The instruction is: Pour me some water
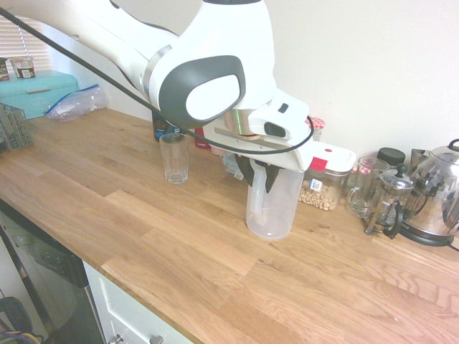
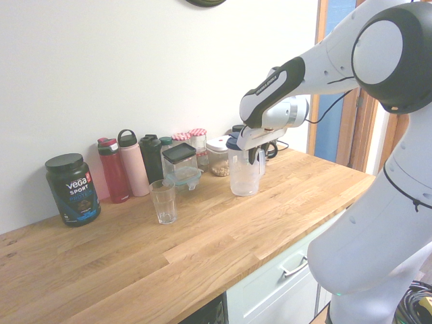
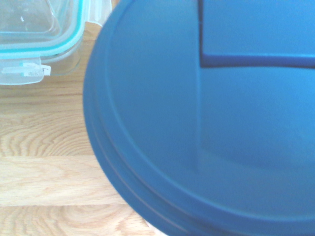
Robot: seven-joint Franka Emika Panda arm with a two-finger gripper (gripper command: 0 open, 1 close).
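Gripper [image 1: 260,187] is pointing down at the upright handle [image 1: 257,208] of the pitcher [image 1: 281,208], which is standing just right of ctr in 1st ext. view; can't tell if it's clenching yet tbh.

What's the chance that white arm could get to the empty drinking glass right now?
Probably good: nothing stands on the countertop between the pitcher at its gripper and the glass.
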